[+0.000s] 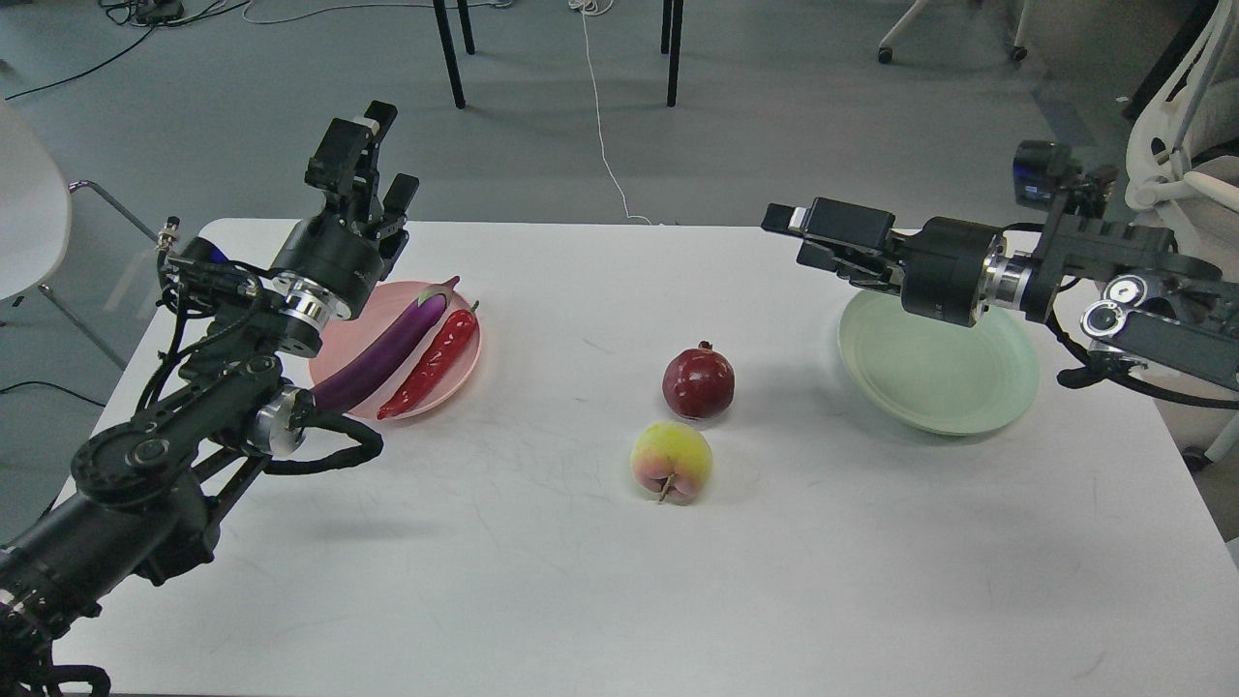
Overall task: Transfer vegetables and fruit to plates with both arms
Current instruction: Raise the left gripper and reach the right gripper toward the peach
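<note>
- No text, label, brand, number or sign can be read anywhere in the head view.
- The arms, plates, fruit, vegetables and table top show no legible markings.

A single view, taken from the robot's own head, looks forward and steeply down onto the flat white rectangular table (581, 581), which fills most of the picture. The table's near edge runs off the bottom; its far edge lies about a third of the way down, with grey floor (774, 126) and thin black furniture legs (448, 53) beyond. The two black jointed arms enter from the left and right edges, their thick near segments large against the lens.
</note>
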`<state>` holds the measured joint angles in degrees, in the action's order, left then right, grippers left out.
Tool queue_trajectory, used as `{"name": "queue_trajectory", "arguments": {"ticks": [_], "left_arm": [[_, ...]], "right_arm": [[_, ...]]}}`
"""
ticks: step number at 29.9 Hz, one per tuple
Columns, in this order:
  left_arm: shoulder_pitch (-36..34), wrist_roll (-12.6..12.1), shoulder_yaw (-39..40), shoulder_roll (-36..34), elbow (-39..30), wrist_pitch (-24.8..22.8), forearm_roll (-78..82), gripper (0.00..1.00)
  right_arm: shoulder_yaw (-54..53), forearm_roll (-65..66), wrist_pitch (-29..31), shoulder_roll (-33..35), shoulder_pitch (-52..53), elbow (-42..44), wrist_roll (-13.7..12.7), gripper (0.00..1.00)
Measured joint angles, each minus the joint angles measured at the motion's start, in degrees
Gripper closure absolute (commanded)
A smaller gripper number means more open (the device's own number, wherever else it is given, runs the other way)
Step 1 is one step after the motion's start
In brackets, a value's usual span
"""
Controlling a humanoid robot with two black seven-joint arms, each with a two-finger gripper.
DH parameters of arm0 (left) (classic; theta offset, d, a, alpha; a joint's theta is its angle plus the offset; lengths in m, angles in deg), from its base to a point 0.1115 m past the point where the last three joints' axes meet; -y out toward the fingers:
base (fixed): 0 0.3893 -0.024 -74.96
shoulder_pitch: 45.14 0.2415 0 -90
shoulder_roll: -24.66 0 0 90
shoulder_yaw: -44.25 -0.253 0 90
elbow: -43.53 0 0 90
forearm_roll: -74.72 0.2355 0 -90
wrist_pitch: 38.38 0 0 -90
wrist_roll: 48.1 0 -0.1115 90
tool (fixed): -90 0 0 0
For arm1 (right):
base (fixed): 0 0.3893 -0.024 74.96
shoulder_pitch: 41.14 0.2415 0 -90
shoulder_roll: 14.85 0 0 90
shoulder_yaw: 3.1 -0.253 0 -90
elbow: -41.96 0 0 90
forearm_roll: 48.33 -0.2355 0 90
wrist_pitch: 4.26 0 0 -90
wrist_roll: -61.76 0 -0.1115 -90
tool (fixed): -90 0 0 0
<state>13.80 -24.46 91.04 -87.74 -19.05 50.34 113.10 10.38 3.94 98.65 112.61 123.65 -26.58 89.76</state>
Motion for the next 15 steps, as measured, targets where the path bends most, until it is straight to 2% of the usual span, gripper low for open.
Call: {"name": "queue_trajectory", "arguments": {"ticks": [2,5,15], "left_arm": [[0.95,-0.93,1.05,-0.15,-0.03,-3.09,-2.03,0.01],[1.56,-1.4,1.49,0.07,-0.05,-4.71,-4.22,0.01],[2.22,-1.39,1.67,2.34,-0.1,-4.9,-4.89,0.01]], "right_arm": [[6.62,5.63,0.02,-3.21,4.55,0.1,0.0,0.01],[14.52,12.5,0.02,-8.11,9.54,0.59,0.0,0.01],[25.39,15.95,0.09,-19.74,15.58,1.35,0.0,0.01]]}}
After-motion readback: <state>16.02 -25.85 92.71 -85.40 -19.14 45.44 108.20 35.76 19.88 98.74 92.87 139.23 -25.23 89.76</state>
